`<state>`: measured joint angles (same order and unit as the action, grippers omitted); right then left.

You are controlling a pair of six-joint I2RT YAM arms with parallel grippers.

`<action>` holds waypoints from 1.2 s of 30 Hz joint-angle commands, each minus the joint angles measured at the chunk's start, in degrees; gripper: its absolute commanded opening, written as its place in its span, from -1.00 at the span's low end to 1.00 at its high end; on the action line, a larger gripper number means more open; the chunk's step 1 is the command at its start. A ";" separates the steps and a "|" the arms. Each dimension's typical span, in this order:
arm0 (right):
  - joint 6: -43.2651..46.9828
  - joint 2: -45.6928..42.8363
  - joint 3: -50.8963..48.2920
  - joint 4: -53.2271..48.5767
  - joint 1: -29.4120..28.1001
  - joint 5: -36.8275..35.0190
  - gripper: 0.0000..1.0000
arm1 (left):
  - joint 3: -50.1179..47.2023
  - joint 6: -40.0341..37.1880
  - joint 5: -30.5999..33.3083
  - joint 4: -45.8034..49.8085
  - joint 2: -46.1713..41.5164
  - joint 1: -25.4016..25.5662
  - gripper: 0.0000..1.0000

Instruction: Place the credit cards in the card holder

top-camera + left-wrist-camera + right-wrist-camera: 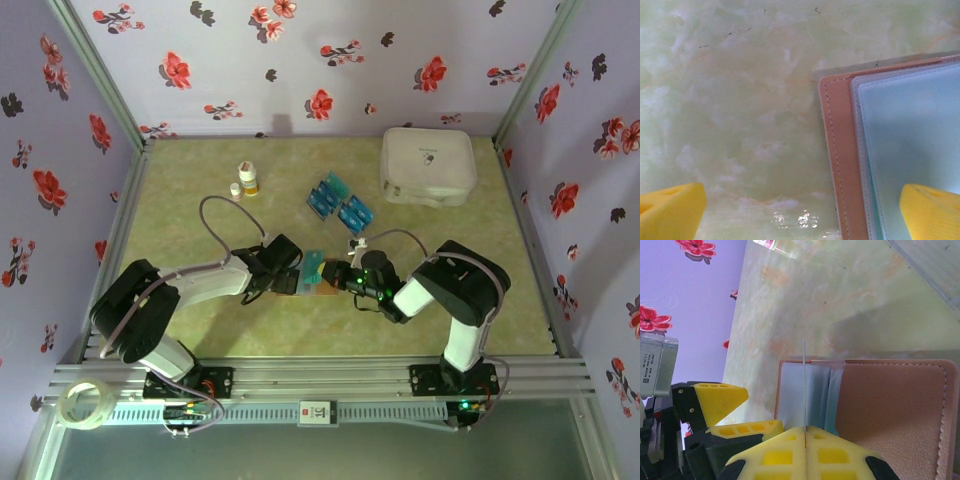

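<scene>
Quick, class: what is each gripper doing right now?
Left gripper: open, holding nothing.
Right gripper: closed on a thin sheet seen edge-on; card or sleeve, cannot tell.

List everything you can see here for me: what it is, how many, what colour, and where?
credit cards: several, teal-blue, overlapping in a loose cluster mid-table.
held card: one, seen edge-on, standing over the holder.
card holder: one, brown, open, between the two arms.
white case: one, white, far right corner.
bottle: one, small, white-capped, far left of centre.
smaller bottle: one, white-capped, beside the other bottle.
tape roll: one, pale, on the metal frame, near left.
table: one, pale green, marbled.
walls: purple with red flowers.
left arm: black and white, jaws wide open at the holder's edge.
right arm: black and white, jaws shut on the held card.
</scene>
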<state>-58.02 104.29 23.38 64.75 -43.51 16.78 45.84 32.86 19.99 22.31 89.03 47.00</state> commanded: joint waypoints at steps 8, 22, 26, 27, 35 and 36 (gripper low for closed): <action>-2.73 3.88 -1.59 7.03 0.00 0.98 -1.00 | -1.28 0.70 2.07 1.51 -0.51 0.45 0.99; -3.57 5.59 -3.60 10.64 -0.09 0.92 -1.00 | -1.20 0.69 2.11 1.61 -0.53 0.46 0.99; -3.90 6.35 -4.08 11.74 -0.09 0.93 -1.00 | -1.27 0.71 2.09 1.61 -0.57 0.46 0.99; -4.01 6.44 -4.09 12.04 -0.17 0.92 -1.00 | -1.20 0.62 2.12 1.56 -0.54 0.47 0.99; -5.09 8.94 -3.62 14.57 -0.47 2.11 -1.00 | -1.19 0.62 2.09 1.59 -0.46 0.46 0.99; -5.10 8.99 -3.53 14.61 -0.61 2.31 -1.00 | -1.13 0.58 2.09 1.61 -0.40 0.46 0.99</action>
<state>-62.48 111.79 20.01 78.41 -43.53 18.02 45.78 32.86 19.99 22.28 89.01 47.00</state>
